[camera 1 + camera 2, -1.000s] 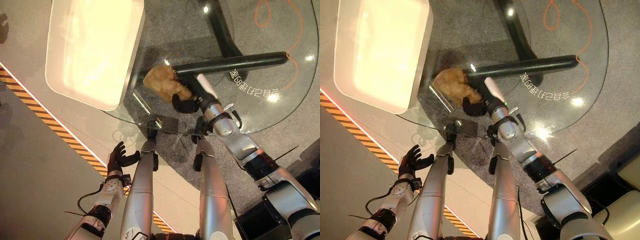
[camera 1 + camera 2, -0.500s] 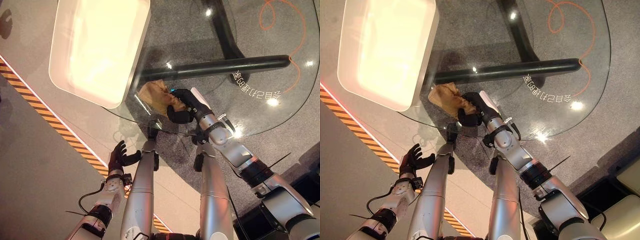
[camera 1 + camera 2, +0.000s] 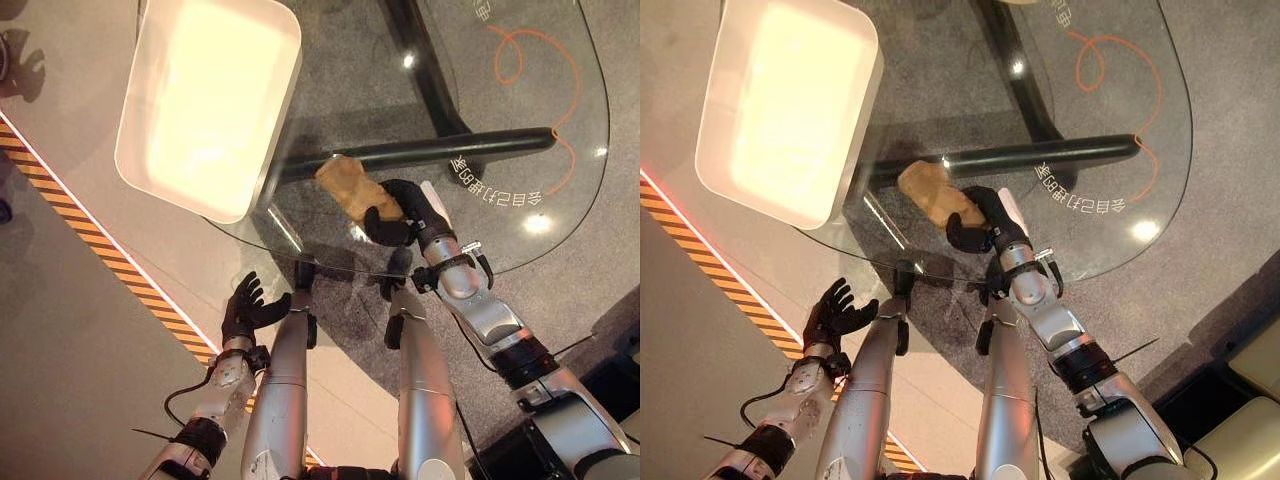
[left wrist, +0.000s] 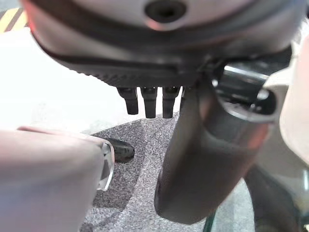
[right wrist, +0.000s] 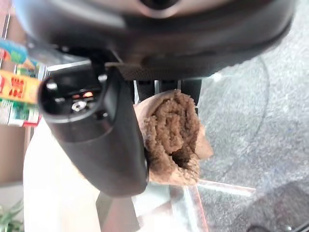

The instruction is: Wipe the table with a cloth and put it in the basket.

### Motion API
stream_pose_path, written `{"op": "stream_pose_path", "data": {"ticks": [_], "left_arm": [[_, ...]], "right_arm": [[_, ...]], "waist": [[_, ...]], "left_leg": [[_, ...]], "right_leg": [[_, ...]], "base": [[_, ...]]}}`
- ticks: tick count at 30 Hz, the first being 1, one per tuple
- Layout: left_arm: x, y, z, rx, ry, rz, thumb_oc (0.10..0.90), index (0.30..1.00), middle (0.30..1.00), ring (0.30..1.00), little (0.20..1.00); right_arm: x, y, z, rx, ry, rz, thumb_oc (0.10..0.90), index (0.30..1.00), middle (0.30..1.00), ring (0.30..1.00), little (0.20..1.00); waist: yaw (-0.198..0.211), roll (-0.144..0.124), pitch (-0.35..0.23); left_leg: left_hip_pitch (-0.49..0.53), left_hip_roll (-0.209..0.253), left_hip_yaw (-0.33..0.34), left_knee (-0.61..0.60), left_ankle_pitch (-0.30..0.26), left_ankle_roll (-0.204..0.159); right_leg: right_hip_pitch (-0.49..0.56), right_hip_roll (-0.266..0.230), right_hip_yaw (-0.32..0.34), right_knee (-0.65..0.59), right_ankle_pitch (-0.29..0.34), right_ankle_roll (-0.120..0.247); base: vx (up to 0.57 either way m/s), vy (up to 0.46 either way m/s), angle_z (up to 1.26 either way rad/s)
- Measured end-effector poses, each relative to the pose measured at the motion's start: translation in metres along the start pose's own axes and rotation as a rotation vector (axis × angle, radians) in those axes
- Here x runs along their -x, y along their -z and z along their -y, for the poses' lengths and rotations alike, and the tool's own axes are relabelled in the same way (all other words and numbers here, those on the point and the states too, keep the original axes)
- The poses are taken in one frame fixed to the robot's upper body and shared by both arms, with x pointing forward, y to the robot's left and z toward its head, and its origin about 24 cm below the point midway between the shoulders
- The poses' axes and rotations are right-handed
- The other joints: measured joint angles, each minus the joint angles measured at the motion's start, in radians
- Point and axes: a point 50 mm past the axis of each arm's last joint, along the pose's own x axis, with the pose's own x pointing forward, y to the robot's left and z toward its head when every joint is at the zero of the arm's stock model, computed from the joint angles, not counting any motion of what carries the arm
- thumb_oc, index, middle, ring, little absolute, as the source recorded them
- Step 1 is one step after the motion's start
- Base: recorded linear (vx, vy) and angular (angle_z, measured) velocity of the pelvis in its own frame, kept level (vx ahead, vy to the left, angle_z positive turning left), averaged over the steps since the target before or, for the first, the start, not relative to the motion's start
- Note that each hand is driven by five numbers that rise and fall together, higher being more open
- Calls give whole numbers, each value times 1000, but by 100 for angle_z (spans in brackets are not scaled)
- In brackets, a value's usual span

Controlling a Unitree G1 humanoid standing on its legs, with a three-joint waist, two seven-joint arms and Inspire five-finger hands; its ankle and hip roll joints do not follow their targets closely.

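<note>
A crumpled tan cloth (image 3: 352, 186) lies on the round glass table (image 3: 520, 120), near its front edge. My right hand (image 3: 400, 212) is shut on the cloth's near end; in the right wrist view the cloth (image 5: 174, 137) is bunched between the thumb (image 5: 104, 130) and the fingers. A white rectangular basket (image 3: 205, 100) stands at the table's left side, partly over the edge. My left hand (image 3: 243, 308) hangs low beside the table's front left with its fingers spread and holds nothing.
A black table leg bar (image 3: 440, 150) runs under the glass just behind the cloth. An orange line is printed in a loop on the glass. A yellow-black striped tape line (image 3: 110, 260) crosses the floor on the left.
My right hand has slid the cloth to the right and a little further in across the glass. The camera has shifted. My left hand has stayed low.
</note>
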Motion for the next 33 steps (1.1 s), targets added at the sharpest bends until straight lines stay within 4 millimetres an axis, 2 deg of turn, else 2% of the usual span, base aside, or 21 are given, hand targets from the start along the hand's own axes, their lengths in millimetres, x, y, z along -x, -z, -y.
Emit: {"op": "stream_pose_path", "data": {"ticks": [4,8,12,22,28,33], "left_arm": [[12,4,0,36,43,1,800,900,900,900,900],[21,-2,4,100,93,27,800,900,900,900,900],[22,-14,10,151,142,59,800,900,900,900,900],[46,-32,23,420,408,83,800,900,900,900,900],[50,-38,30,533,558,87,800,900,900,900,900],[53,-43,35,709,655,73,800,900,900,900,900]], "right_arm": [[12,19,-2,-61,-1,-65,100,300,300,300,200],[27,28,-7,-158,-7,-82,100,300,300,300,200],[33,19,-4,-229,11,-15,100,300,300,300,200],[59,2,19,-426,38,158,100,300,300,300,200],[69,-1,17,-507,-53,223,100,300,300,300,200],[74,-3,12,-509,-154,256,100,300,300,300,200]], "waist": [[8,-3,2],[9,-4,2],[6,-4,3],[4,-5,3],[0,-8,5],[-21,-26,7]], "left_leg": [[68,0,-1,-28,2,0],[141,0,-1,-52,2,1],[171,2,-2,-59,2,1],[239,2,1,-71,-6,14],[239,5,6,-59,-8,17],[241,8,11,-57,-10,18]], "right_leg": [[64,-1,-3,-16,-1,-3],[134,-1,-6,-33,-7,-2],[163,1,-8,-39,-14,4],[228,1,-7,-43,-22,6],[229,3,-4,-44,-20,4],[236,7,-2,-59,-7,-2]], "base": [[-19,-41,2],[-4,-52,2],[3,-27,0],[0,0,0],[4,-3,-1],[10,-18,-3]]}}
